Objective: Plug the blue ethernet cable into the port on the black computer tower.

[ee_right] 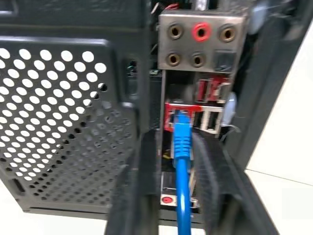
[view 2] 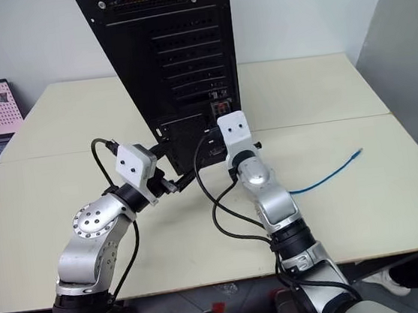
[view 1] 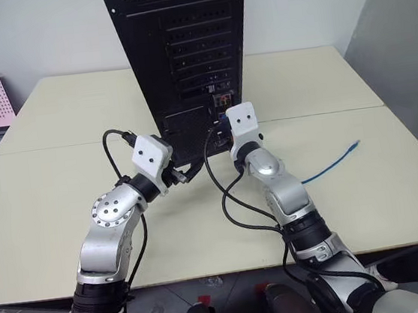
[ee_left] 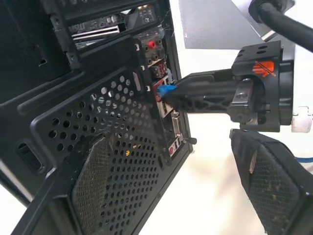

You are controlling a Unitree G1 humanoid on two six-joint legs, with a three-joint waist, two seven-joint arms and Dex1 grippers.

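Here the cable's (ee_right: 182,161) plug sits in the tower's (view 1: 181,46) port, the right hand (ee_right: 178,166) loosely parted around it. Best to back straight off without snagging; the left hand (view 1: 183,176) hovers wide open, empty.

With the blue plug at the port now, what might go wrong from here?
1. The right claw stands apart around the cable; drawing back carelessly may snag it and tug the plug from the red-framed port, if it is not fully latched.
2. The cable's loose end lies on the table; the arm may drag it.
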